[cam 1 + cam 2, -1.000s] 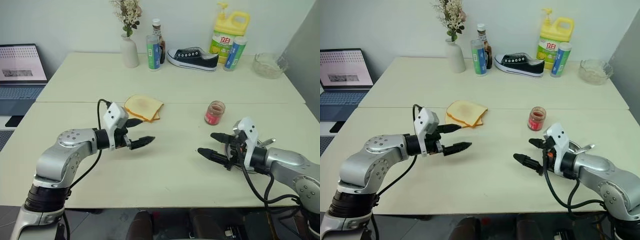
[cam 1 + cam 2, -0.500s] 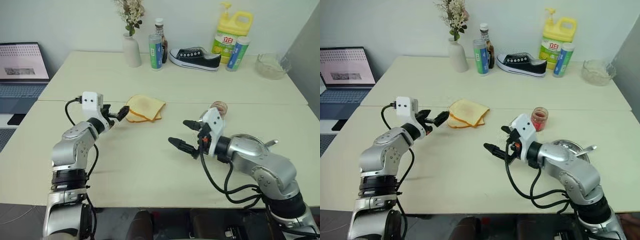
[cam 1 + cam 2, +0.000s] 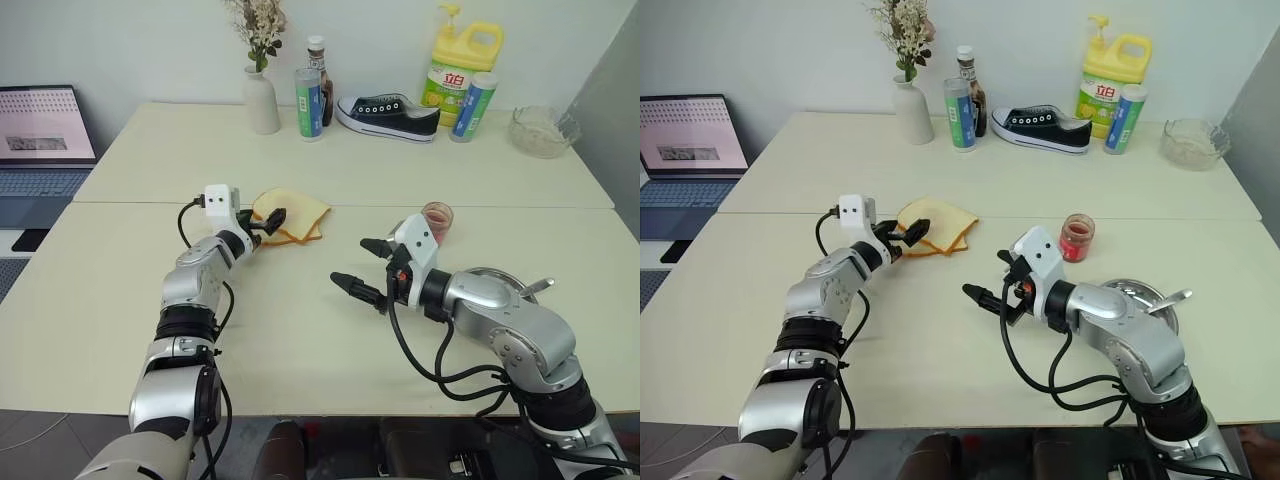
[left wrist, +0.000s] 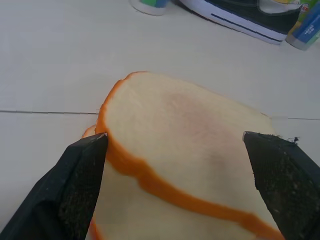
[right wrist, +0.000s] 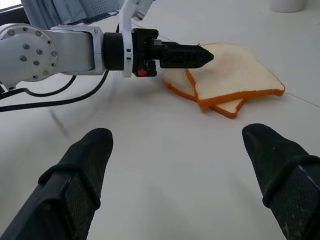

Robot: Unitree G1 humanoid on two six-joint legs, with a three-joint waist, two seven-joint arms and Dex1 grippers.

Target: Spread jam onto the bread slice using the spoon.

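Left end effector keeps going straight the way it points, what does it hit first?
The top bread slice. The left end effector is open, its fingers either side of the slice's near edge in the wrist view, with a second slice under it. Whether it already touches is unclear.

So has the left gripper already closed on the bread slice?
No. In the left wrist view the left gripper stands open, its two fingers on either side of the top bread slice, not clamped on it.
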